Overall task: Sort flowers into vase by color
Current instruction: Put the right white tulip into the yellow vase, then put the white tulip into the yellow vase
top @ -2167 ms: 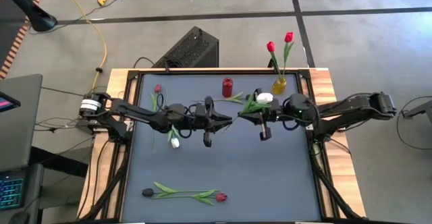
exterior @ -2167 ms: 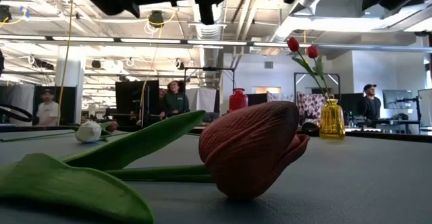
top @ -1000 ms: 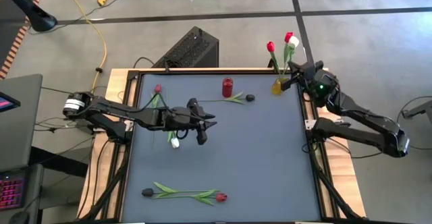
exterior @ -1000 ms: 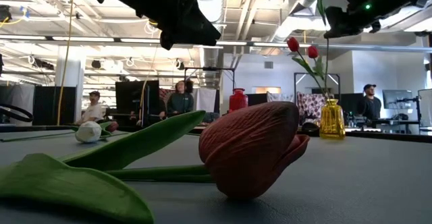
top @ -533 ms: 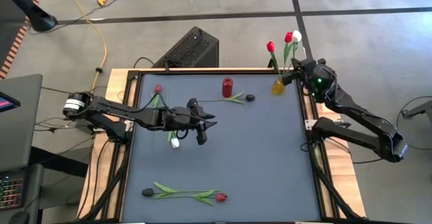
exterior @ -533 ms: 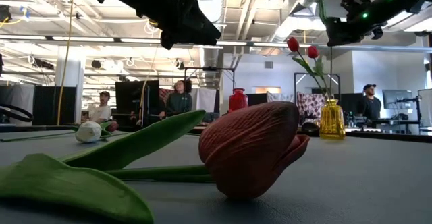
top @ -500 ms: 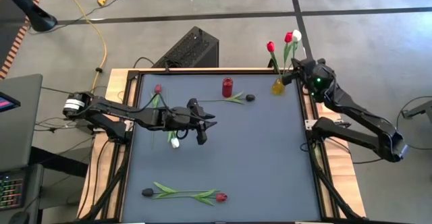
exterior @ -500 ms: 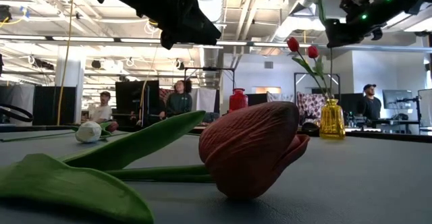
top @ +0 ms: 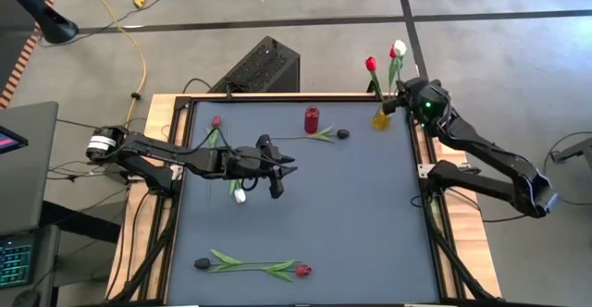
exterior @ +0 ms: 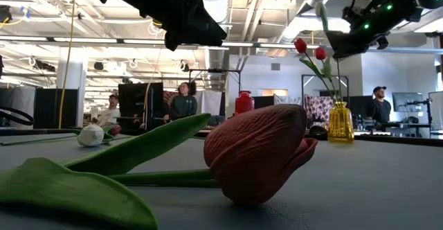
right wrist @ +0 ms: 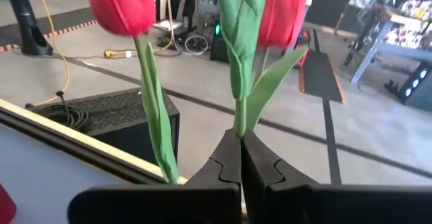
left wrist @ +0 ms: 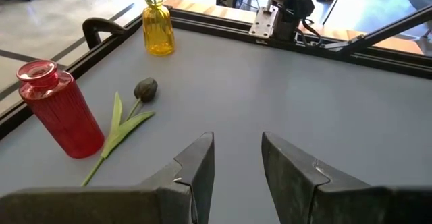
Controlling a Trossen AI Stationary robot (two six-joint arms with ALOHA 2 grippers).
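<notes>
One white tulip [top: 400, 46] is standing upright, stem pinched in the right gripper [right wrist: 240, 158], yellow vase [top: 381, 118] just below the jaws.

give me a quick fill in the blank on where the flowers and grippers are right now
1. The right gripper is shut on the stem of a ____ tulip above the yellow vase.
2. The yellow vase already holds two ____ tulips.
3. The left gripper hovers over the table with its fingers ____.
4. A dark tulip lies beside the ____ vase.

Missing words: white; red; open; red
</notes>
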